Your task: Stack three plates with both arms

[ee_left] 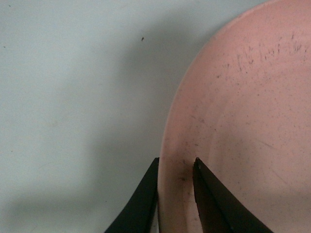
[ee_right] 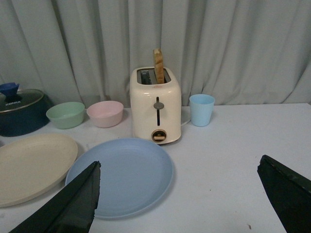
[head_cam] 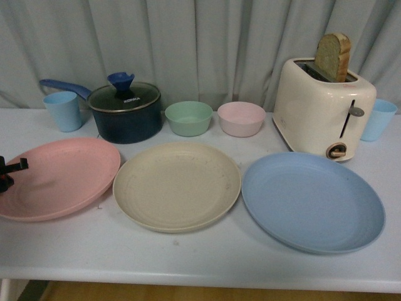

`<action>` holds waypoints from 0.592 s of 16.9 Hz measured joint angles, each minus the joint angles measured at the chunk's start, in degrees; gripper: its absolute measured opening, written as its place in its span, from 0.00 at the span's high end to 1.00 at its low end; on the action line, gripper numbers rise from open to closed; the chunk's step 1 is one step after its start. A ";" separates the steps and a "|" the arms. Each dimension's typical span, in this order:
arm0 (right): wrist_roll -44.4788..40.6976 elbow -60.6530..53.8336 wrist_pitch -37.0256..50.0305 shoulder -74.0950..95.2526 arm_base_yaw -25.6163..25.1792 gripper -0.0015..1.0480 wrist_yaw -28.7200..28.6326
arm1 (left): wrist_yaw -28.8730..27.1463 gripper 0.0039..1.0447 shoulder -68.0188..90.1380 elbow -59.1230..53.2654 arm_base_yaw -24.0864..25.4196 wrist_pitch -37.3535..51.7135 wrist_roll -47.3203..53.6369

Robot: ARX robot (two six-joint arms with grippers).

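Three plates lie side by side on the white table: the pink plate (head_cam: 57, 177) on the left, the beige plate (head_cam: 177, 184) in the middle, the blue plate (head_cam: 312, 200) on the right. My left gripper (head_cam: 9, 172) shows only as a black tip at the left edge, on the pink plate's left rim. In the left wrist view it (ee_left: 176, 167) is closing on the pink plate's rim (ee_left: 243, 126), one finger outside and one inside. My right gripper (ee_right: 180, 177) is open and empty, above the table to the right of the blue plate (ee_right: 121, 175). The beige plate (ee_right: 29, 165) shows there too.
Behind the plates stand a light blue cup (head_cam: 63, 110), a dark blue lidded pot (head_cam: 124, 110), a green bowl (head_cam: 188, 118), a pink bowl (head_cam: 241, 118), a cream toaster (head_cam: 322, 116) with a bread slice, and another blue cup (head_cam: 378, 119). A grey curtain hangs behind.
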 joint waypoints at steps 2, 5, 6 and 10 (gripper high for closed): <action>-0.02 0.00 0.00 0.00 0.00 0.06 0.00 | 0.79 0.92 -0.52 0.11 0.39 0.20 -0.59; 0.00 0.00 -0.02 0.00 0.00 0.06 0.00 | -1.05 0.97 -5.07 -1.42 1.81 0.90 -0.50; 0.00 0.00 0.00 0.00 0.00 0.06 0.00 | -1.25 0.97 -6.84 -2.14 2.47 0.92 -0.26; 0.00 0.00 0.00 0.00 0.00 0.06 -0.02 | -1.64 0.98 -18.69 -8.11 5.64 3.26 -1.79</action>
